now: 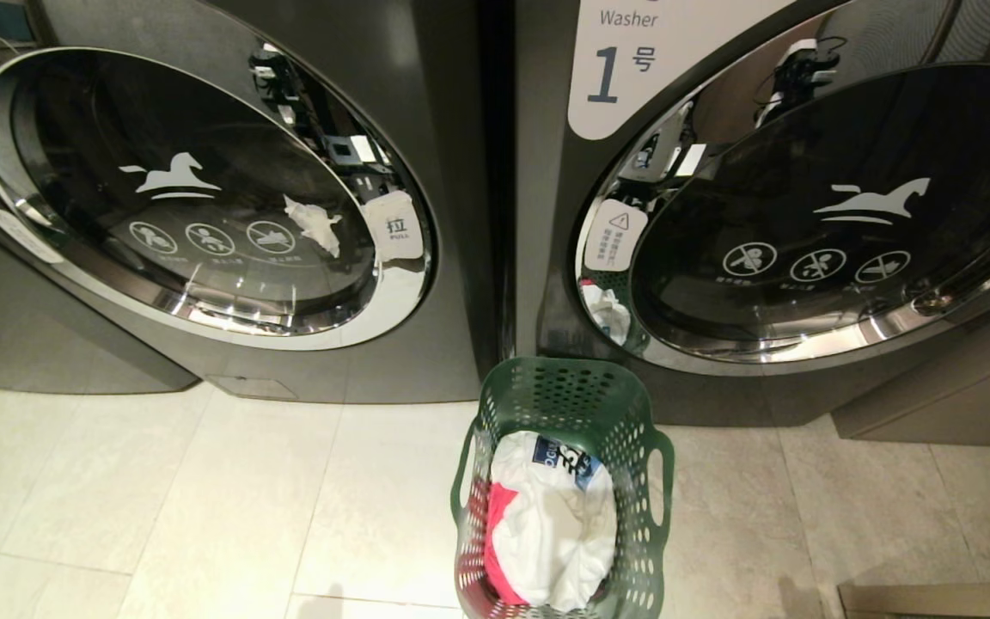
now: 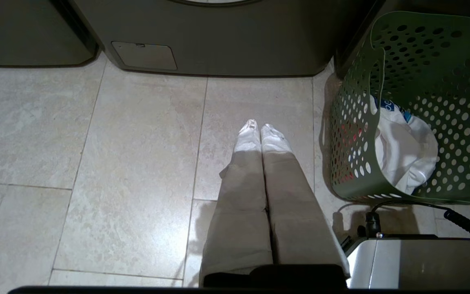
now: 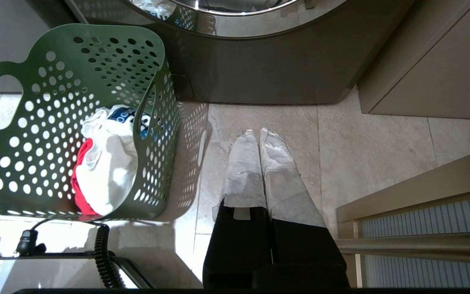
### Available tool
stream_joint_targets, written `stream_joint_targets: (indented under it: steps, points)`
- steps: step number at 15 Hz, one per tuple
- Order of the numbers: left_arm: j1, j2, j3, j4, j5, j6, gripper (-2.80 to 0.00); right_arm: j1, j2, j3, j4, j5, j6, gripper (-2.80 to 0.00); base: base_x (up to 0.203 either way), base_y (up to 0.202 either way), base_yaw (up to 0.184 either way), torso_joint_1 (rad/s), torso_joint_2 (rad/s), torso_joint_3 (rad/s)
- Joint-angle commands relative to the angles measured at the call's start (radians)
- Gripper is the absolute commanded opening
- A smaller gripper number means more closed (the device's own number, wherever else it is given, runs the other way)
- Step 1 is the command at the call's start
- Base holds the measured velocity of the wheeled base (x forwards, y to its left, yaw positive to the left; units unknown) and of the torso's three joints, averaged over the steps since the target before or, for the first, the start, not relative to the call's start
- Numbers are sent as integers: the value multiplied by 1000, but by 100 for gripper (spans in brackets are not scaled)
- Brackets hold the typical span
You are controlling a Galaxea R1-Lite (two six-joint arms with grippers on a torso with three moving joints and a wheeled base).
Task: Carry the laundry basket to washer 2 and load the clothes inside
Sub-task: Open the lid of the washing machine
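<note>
The laundry basket (image 1: 564, 481) stands on the tiled floor (image 1: 203, 499) at six o'clock in the head view, just before the washer labelled 1 (image 1: 804, 215), holding the clothes (image 1: 551, 524) (white over pink-red). A second grey washer (image 1: 203, 189) stands at ten o'clock. The left gripper (image 2: 259, 126) and right gripper (image 3: 257, 132) hang over bare tiles on either side of the basket, fingers pressed together, empty.

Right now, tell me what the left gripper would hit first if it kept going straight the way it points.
The left gripper, fingers shut, points forward and down at the grey washer's lower front; that looks like the first contact. The laundry basket stands off to one side. Depth is unclear.
</note>
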State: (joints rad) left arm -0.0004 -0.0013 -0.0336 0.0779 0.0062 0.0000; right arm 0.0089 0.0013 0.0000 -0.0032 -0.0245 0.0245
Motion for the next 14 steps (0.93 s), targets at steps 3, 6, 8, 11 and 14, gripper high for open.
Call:
stream_joint_targets:
  steps: [3,6,8,11,14]
  points:
    - [0,1,0,0,1,0,-280,0,0,0,-1,0,0,-280,0,0,0,0,0,0]
    - [0,1,0,0,0,0,-280,2,0,0,-1,0,0,-280,0,0,0,0,0,0]
    - [0,1,0,0,0,0,-280,0,0,0,-1,0,0,-280,-8,0,-78,1,3,5]
    - [0,1,0,0,0,0,-280,2,0,0,-1,0,0,-280,-3,7,-190,5,1,3]
    - [0,1,0,0,0,0,-280,2,0,0,-1,0,0,-280,0,7,-198,0,2,4]
